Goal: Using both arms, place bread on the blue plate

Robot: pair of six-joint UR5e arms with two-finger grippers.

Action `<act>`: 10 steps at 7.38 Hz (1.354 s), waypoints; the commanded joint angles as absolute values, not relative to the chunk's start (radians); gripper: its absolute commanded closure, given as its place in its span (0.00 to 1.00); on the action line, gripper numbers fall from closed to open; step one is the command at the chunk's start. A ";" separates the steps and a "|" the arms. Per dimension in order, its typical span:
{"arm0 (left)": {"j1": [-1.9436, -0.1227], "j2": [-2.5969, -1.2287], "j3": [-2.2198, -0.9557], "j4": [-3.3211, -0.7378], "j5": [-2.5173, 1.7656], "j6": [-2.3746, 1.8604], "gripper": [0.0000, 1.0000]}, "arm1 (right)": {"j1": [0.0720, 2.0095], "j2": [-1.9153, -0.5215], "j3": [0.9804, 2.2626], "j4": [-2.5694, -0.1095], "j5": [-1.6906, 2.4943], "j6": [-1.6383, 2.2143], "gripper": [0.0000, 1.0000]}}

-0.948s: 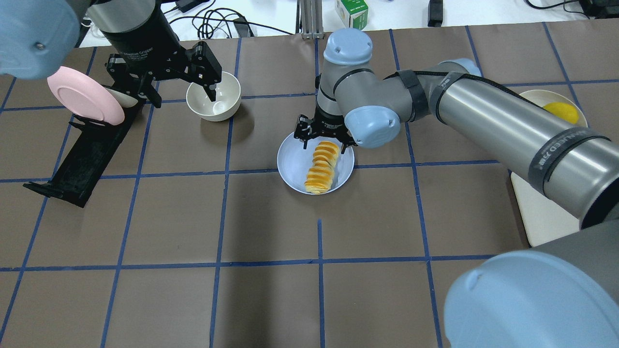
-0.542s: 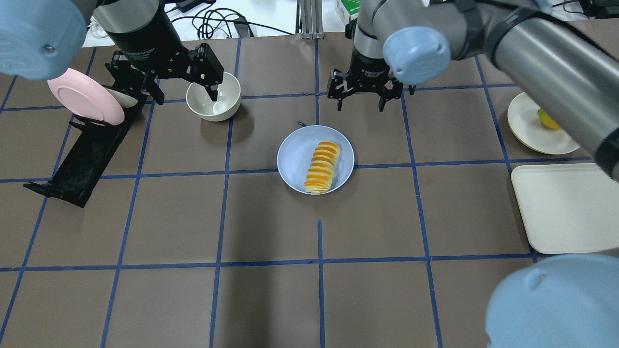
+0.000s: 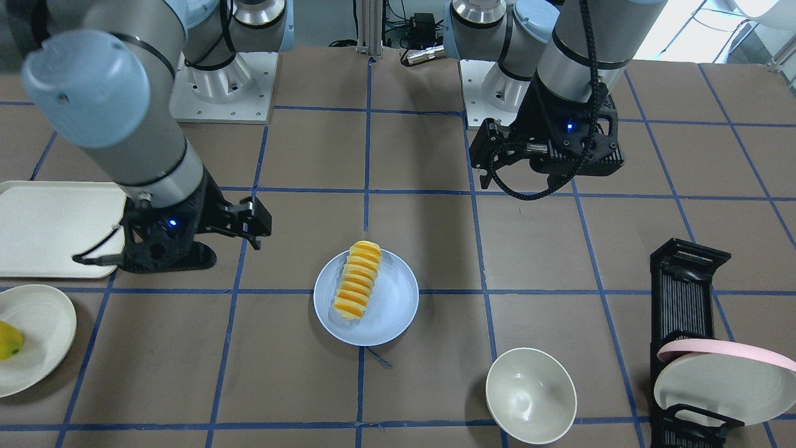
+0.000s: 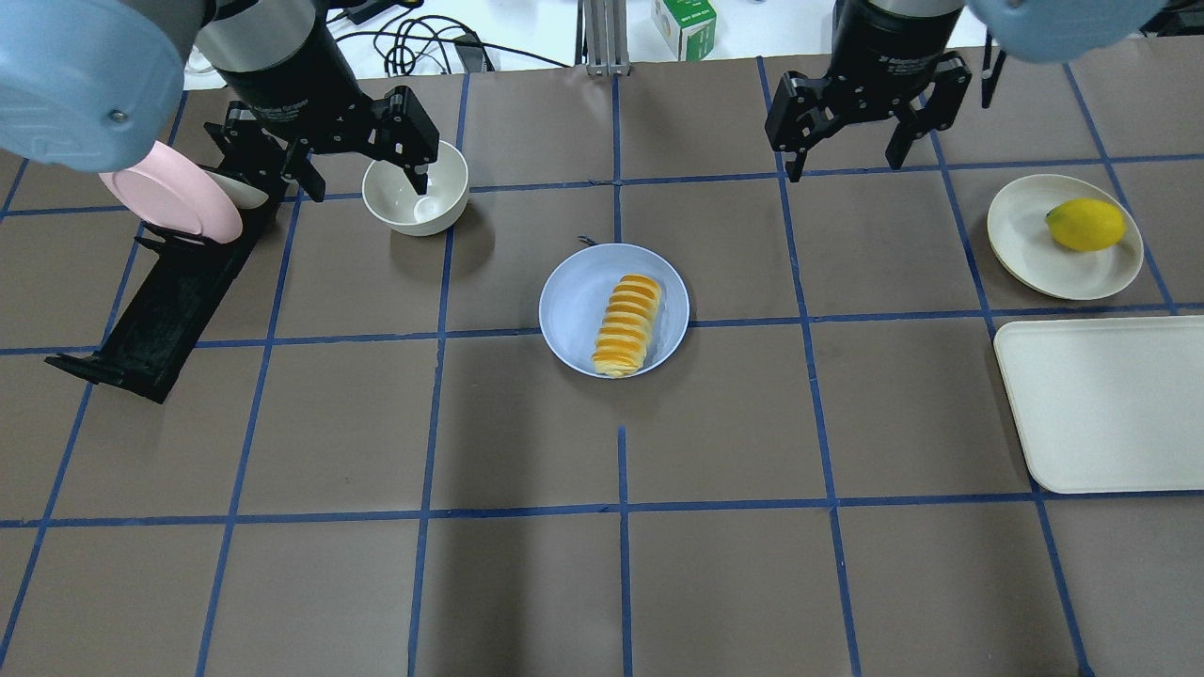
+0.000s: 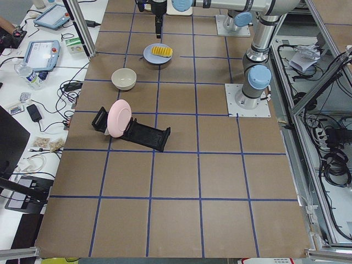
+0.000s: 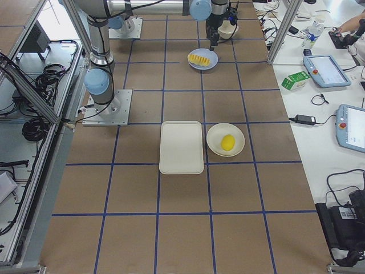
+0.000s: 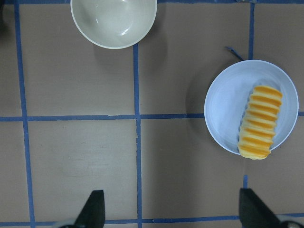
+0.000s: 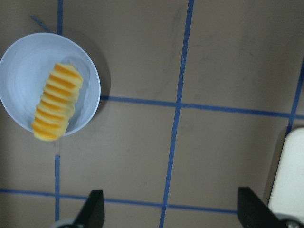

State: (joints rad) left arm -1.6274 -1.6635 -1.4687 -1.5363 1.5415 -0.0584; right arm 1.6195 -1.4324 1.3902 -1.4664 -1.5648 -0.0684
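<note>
The bread [image 4: 625, 324], a ridged yellow-orange loaf, lies on the blue plate [image 4: 574, 301] at the table's middle. It also shows in the front view [image 3: 357, 281] on the plate [image 3: 392, 305]. My left gripper [image 4: 362, 174] is open and empty, held high over bare table to the left of the plate. My right gripper [image 4: 842, 146] is open and empty, raised at the back right, well clear of the plate. The left wrist view shows the bread [image 7: 259, 123] ahead to the right. The right wrist view shows the bread [image 8: 56, 102] at the upper left.
A white bowl [image 4: 390, 209] stands at the back left. Beside it a black rack [image 4: 160, 310] holds a pink-rimmed plate [image 4: 169, 193]. A white plate [image 4: 1035, 249] with a lemon [image 4: 1086, 224] and a cream tray [image 4: 1101, 404] lie on the right.
My right gripper has left the bread's far end and risen away to the back right. The bread stays on the plate. The left arm has hardly moved.
</note>
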 commanded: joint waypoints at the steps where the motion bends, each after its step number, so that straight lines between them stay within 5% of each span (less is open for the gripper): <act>1: -1.625 -1.661 -1.471 -1.536 1.543 -0.061 0.00 | 1.629 -1.587 1.462 -1.417 -1.557 -0.074 0.00; 3: -1.626 -1.660 -1.470 -1.536 1.540 -0.063 0.00 | 1.629 -1.605 1.537 -1.498 -1.559 -0.090 0.00; 10: -1.585 -1.655 -1.471 -1.537 1.542 -0.058 0.00 | 1.632 -1.532 1.465 -1.516 -1.560 -0.092 0.00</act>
